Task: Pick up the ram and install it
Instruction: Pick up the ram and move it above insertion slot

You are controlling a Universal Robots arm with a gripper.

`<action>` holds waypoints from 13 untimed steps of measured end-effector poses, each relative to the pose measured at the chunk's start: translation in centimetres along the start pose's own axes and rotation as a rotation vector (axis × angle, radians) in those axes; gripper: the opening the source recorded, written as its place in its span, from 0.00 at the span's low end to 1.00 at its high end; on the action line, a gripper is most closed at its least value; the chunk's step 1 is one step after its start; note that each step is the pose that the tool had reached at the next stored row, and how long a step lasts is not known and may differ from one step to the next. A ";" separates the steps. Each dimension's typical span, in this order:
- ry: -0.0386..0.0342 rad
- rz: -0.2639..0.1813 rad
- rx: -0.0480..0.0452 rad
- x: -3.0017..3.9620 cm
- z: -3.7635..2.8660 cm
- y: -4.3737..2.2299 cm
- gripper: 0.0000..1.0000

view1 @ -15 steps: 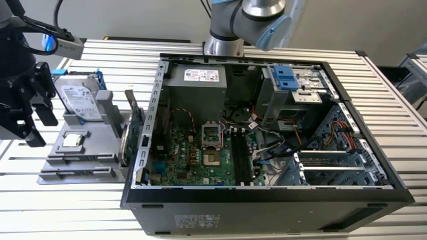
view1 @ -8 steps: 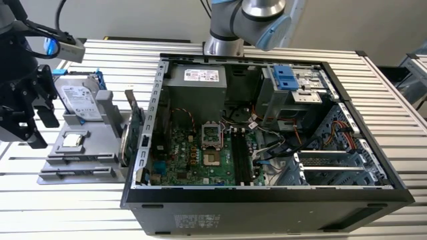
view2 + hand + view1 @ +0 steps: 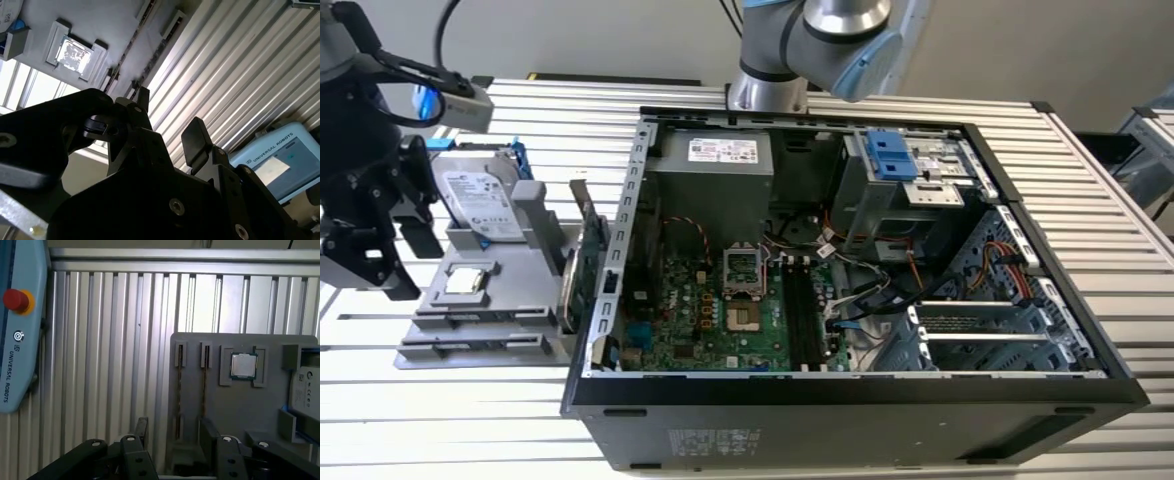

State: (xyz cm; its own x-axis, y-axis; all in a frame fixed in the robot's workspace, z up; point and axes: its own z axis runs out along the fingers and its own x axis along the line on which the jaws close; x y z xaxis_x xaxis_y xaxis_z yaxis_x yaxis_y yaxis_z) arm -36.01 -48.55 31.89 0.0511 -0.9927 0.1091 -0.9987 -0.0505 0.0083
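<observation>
Hovering over the slatted desk, the gripper has its fingers spread wide apart with nothing between them. Beneath it lies a gray holder. One ram stick stands on edge in a slot there, with a second ram stick in the slot just beside it, neither touched. A processor and a hard drive sit on the same holder. In the exterior view, the open computer case lies beside the holder.
</observation>
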 end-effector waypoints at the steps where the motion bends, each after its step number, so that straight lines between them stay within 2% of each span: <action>1: -0.0044 0.000 0.0003 -0.01 0.08 0.00 1.00; 3: -0.0125 0.001 0.0006 -0.03 0.21 0.00 1.00; 6: -0.0185 0.009 -0.0001 -0.04 0.35 0.00 1.00; 13: -0.0201 0.019 -0.0011 -0.06 0.52 0.00 1.00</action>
State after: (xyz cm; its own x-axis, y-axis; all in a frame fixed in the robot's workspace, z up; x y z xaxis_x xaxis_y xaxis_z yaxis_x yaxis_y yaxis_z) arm -36.01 -48.55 31.36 0.0325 -0.9955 0.0892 -0.9995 -0.0320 0.0075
